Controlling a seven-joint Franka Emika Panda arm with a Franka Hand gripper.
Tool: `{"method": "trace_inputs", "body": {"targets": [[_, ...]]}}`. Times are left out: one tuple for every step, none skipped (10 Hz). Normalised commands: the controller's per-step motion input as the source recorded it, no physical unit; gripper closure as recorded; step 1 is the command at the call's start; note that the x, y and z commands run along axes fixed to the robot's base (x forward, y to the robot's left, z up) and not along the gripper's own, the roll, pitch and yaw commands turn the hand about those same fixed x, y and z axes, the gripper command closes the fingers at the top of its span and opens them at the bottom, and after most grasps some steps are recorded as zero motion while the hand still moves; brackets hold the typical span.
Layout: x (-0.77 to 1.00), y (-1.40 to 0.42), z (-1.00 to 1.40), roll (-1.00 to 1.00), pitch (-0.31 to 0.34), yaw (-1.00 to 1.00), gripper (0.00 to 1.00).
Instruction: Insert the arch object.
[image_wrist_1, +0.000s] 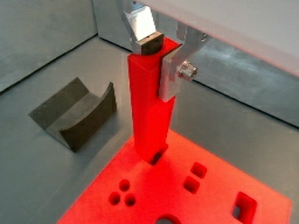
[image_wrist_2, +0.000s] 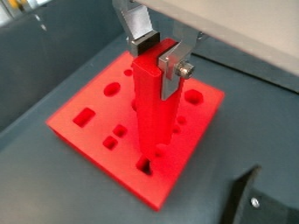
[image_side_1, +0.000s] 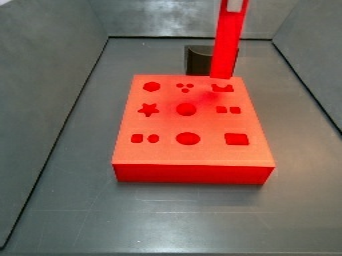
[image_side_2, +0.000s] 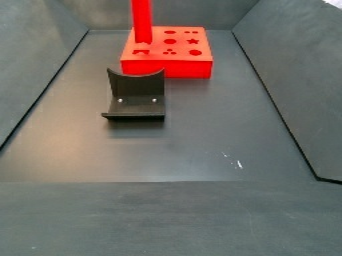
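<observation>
Now gripper clamped on arch object, upright over red board's one-o'clock hole; slight tilt risks jamming.

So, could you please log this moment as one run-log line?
gripper: shut on arch object | bar upright, lower end at red board hole | fixture apart

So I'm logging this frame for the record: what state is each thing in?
Bar: upright, held near its top, lower end at a hole in the board; how deep it sits cannot be told.
Claw: above the board, shut on the bar.
Board: flat on the floor, other holes empty.
Block: standing on the floor apart from the board, untouched.
</observation>
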Motion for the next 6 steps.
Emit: {"method": "trace_inputs", "body": {"targets": [[0.21,0.01,-0.23,0.24,0.077,0.23,1.0],[0.01,0.0,-0.19,0.29,0.019,0.37,1.0],[0.02,0.0,-0.17,0.26,0.0,0.46,1.0],[0.0,0.0,-0.15,0.28,0.0,0.55,1.0],[0.03,-0.06,-0.09,0.21,0.0,0.52,1.0],[0.0,-0.09,0.01,0.0,0.0,0.06,1.0]]}}
